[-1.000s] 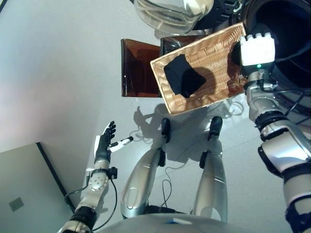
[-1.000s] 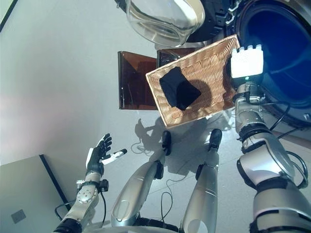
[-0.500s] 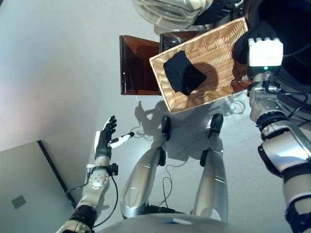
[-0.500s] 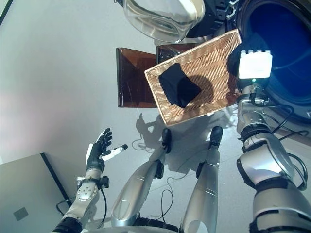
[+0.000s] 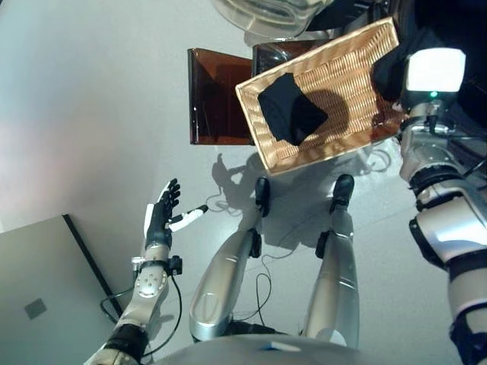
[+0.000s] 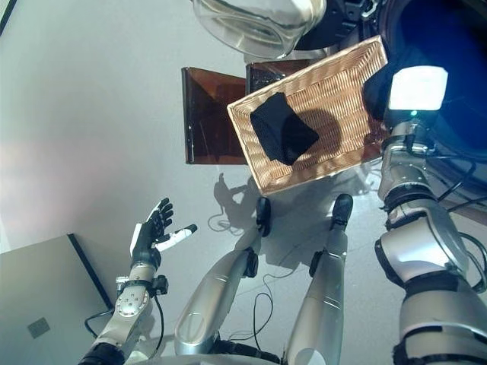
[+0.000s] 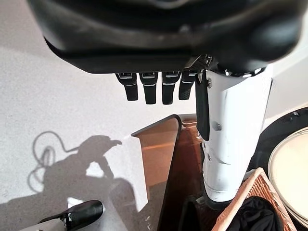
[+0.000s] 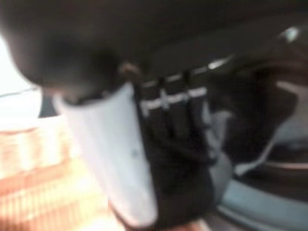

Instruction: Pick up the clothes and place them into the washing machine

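A shallow wicker basket [image 5: 358, 68] sits beside the washing machine's dark drum opening [image 6: 449, 46]. A folded black garment [image 5: 293, 110] lies in its left half. My right hand [image 5: 435, 70] is at the basket's right end, at the drum's edge. It is closing on a dark garment [image 5: 386, 70] that bunches beside it. The right wrist view shows its fingers [image 8: 173, 144] curled over dark cloth, with wicker behind. My left hand [image 5: 161, 217] hangs low at the left over the floor, open and empty. Its straight fingers [image 7: 154, 89] also show in the left wrist view.
The machine's round glass door [image 6: 259, 23] stands open above the basket. A dark brown box [image 5: 217, 95] shows behind and left of the basket. A grey panel [image 5: 46, 289] with a dark edge lies at the lower left.
My right hand has moved to the right and down toward the drum opening with the dark garment. The whole picture has shifted a little. The left hand has barely moved.
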Motion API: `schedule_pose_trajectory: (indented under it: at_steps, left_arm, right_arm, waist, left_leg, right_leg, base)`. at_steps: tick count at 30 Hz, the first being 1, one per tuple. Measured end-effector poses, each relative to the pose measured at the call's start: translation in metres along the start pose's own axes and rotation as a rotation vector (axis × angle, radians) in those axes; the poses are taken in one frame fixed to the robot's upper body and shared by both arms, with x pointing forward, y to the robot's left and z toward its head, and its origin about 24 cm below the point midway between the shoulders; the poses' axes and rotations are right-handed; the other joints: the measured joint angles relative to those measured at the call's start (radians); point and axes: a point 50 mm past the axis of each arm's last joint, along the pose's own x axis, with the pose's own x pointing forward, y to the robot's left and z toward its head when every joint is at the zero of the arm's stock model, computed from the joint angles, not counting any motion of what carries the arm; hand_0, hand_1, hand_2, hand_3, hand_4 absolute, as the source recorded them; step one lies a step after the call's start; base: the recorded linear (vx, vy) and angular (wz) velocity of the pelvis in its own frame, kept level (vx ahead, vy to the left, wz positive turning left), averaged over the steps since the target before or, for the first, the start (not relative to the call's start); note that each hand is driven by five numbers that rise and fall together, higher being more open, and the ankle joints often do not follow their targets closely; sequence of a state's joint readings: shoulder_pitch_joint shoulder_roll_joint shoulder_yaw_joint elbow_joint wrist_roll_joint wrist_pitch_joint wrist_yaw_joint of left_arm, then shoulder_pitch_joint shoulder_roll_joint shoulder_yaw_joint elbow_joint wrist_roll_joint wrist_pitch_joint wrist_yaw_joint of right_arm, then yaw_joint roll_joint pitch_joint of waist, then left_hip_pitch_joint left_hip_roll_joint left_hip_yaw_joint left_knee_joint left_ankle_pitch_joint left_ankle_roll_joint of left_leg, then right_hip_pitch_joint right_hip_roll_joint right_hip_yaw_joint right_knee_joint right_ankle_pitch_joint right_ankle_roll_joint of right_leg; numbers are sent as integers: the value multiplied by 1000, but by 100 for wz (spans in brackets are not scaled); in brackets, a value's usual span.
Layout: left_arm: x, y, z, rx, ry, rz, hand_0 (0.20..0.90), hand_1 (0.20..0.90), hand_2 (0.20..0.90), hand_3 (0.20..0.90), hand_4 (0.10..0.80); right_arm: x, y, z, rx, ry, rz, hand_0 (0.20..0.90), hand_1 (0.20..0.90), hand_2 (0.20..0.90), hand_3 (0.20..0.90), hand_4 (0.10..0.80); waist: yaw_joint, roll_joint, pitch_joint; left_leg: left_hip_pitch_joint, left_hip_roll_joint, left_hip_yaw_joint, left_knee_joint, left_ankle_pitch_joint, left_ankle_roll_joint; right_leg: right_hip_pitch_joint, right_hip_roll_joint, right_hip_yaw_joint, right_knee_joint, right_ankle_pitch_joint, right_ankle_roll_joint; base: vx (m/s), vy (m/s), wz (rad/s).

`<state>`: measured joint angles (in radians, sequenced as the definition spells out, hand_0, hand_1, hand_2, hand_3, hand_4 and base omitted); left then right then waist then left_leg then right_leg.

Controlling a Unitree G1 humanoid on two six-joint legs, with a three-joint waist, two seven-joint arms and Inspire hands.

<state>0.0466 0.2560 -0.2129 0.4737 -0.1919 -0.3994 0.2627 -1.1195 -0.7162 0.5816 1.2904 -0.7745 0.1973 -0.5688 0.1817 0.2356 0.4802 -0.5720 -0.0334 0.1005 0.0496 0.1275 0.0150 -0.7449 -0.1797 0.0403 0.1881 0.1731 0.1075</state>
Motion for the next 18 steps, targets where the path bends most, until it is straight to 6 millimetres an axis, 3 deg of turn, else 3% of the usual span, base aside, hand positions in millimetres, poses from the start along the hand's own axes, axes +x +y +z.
schedule_pose_trajectory:
  at_steps: [1, 13, 18]
  left_arm:
    - [0, 0, 0, 0, 0, 0, 900, 900, 900, 900, 800]
    - [0, 0, 0, 0, -1, 0, 900, 900, 900, 900, 800]
    - [0, 0, 0, 0, -1, 2, 900, 900, 900, 900, 800]
  right_arm:
    - [1, -1, -1, 1, 6, 0, 200, 200, 200, 200, 300]
    - [0, 2, -8, 44, 59, 21, 200, 200, 200, 200, 300]
    - [1, 1, -16, 180, 154, 28, 200, 200, 200, 200, 300]
  waist:
    - [0, 0, 0]
    - [0, 0, 0]
    - [1, 0, 0]
  left_leg:
    - [0, 0, 0, 0, 1, 1]
    - [0, 0, 0, 0, 3, 3]
    - [1, 0, 1, 0, 3, 3]
  right_leg:
    - [0, 0, 0, 0, 0, 0]
    - [0, 0, 0, 0, 0, 0]
    - [0, 0, 1, 0, 0, 0]
  base:
    - [0, 0, 0]
    - [0, 0, 0]
    - [0, 0, 0]
